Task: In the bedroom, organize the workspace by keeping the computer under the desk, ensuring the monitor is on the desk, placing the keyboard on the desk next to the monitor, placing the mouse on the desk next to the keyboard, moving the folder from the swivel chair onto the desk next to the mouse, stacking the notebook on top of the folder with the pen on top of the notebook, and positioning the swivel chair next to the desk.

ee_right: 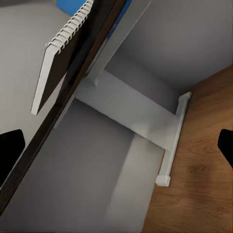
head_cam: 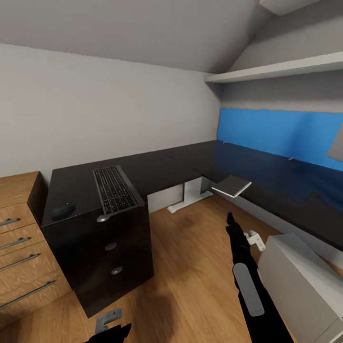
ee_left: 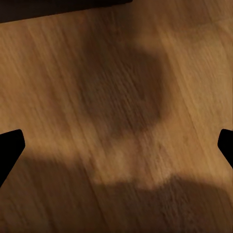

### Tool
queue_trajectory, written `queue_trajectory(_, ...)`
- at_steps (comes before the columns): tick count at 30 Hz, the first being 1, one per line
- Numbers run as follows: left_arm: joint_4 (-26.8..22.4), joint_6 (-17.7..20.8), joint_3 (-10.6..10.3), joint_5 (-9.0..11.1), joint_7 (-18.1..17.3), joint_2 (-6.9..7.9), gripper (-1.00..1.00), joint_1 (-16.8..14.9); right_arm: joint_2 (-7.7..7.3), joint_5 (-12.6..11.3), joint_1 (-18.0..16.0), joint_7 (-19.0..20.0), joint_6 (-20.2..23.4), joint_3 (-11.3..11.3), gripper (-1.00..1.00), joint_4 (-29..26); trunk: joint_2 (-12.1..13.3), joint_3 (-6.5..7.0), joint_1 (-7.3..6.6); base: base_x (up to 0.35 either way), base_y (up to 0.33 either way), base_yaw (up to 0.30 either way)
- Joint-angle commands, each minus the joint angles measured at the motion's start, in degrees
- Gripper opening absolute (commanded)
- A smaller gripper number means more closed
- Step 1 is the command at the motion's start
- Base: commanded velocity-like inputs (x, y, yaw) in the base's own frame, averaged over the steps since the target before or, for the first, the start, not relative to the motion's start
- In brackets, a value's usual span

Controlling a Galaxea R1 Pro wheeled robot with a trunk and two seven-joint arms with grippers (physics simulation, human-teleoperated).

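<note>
A light wooden cabinet [head_cam: 19, 238] with metal bar handles [head_cam: 21, 263] on its drawers is standing against the pale wall [head_cam: 95, 109] at the left of the head view. Warm wood-plank flooring [head_cam: 190, 267] is spreading across the room, and soft shadows are lying on it in the left wrist view [ee_left: 121, 92]. High on the right, a white shelf [head_cam: 286, 69] is running along the wall beneath the sloping grey ceiling [head_cam: 143, 28].
</note>
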Motion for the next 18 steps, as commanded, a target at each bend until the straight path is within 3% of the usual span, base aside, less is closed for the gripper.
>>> queue_trajectory(1, 0.3, 0.0, -0.2, 0.6, 0.5, 0.08, 1.0, 0.0, 0.02, -0.5, 0.0, 0.6, -0.2, 0.0, 1.0, 0.0, 0.0, -0.06, -0.01, 0.0, 0.0, 0.0)
queue_trajectory(18, 2.9, 0.0, -0.3, 0.4, 0.4, 0.01, 1.0, 0.0, 0.18, 4.3, 0.0, 1.6, -2.3, 0.7, 1.0, 1.7, 0.0, -0.06, -0.01, 0.0, 0.0, 0.0)
